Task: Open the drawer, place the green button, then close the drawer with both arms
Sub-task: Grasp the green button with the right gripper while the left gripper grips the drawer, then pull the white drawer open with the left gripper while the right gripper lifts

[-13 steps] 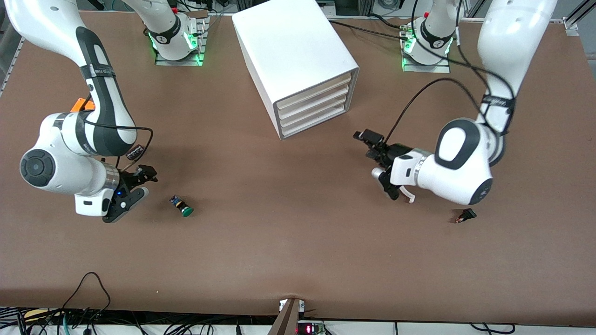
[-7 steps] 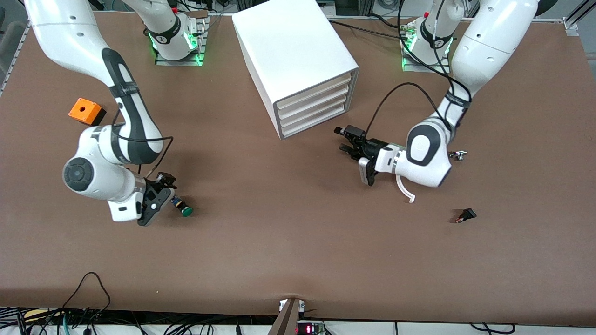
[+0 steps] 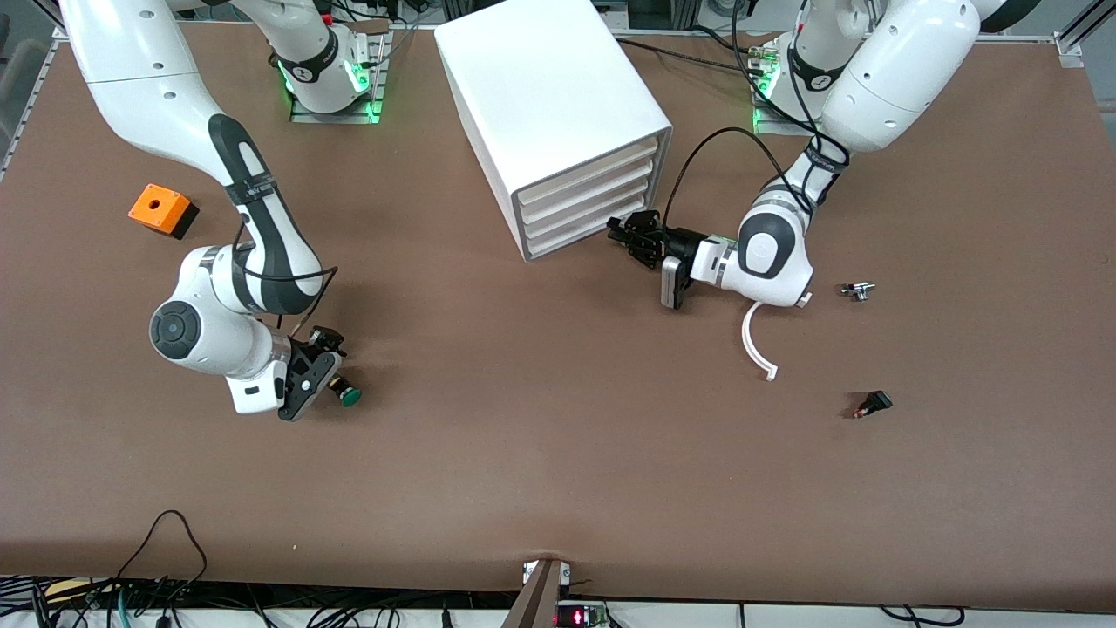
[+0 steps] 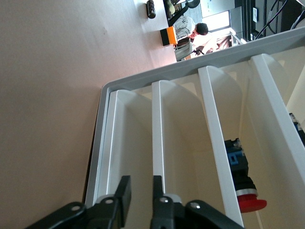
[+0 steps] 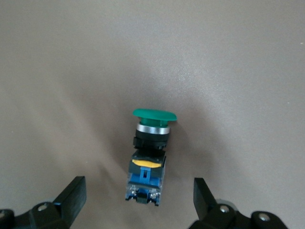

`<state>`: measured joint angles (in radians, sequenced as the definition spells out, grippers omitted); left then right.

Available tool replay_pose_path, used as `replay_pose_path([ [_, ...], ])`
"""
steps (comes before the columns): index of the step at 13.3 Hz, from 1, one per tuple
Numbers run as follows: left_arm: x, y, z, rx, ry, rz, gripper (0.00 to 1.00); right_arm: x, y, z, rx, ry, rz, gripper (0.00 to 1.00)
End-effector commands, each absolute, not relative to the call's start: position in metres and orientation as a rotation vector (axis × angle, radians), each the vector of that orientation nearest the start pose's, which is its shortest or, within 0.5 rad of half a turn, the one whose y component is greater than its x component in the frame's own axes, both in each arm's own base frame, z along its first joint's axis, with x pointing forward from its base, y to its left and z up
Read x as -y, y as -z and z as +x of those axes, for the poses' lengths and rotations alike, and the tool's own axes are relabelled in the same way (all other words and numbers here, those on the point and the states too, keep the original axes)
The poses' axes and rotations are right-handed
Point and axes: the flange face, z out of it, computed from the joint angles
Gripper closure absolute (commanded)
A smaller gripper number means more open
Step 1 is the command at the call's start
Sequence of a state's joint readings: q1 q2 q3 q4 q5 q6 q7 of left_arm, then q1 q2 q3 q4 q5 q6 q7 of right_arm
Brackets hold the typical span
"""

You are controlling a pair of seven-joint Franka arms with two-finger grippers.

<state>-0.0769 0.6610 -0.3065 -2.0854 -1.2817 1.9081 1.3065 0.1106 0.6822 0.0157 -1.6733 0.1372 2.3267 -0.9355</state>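
The button (image 3: 348, 396) lies on its side on the table toward the right arm's end; its green cap (image 5: 153, 114), black body and blue-yellow rear show in the right wrist view. My right gripper (image 3: 323, 373) is low over its rear, open wide (image 5: 138, 198), with a finger on each side and not touching. The white cabinet (image 3: 549, 96) has all its drawers shut. My left gripper (image 3: 621, 235) is at the front of the lower drawers (image 3: 586, 225). In the left wrist view its fingers (image 4: 125, 193) stand a narrow gap apart at the lowest drawer's front edge (image 4: 157, 138), clamping nothing.
An orange box with a hole (image 3: 159, 209) sits toward the right arm's end. A white curved strip (image 3: 757, 349), a small metal part (image 3: 856, 290) and a black-and-red switch (image 3: 873, 404) lie toward the left arm's end. A red-capped button (image 4: 244, 186) shows inside an upper drawer.
My right gripper moved in over the button's rear, uncovering the orange box. My left gripper moved across the table up to the cabinet's lower drawer fronts.
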Motion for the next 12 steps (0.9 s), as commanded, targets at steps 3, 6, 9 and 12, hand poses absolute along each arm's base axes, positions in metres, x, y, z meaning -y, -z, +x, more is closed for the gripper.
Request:
replay_pose_path([
  [3,0.263,-0.128,0.435,0.542,0.176,1.679,0.77,-0.086,-0.189,0.671,1.411,0.039,-2.668,0.04],
  [6,0.260,-0.130,0.436,0.523,0.187,1.654,0.73,-0.086,-0.189,0.671,1.418,0.041,-2.666,0.32],
  [9,0.260,-0.126,0.430,0.514,0.205,1.652,0.70,-0.087,-0.196,0.674,1.420,0.049,-2.676,0.70],
  [12,0.259,-0.122,0.426,0.501,0.223,1.656,0.62,-0.085,-0.194,0.673,1.432,0.043,-2.669,0.70],
])
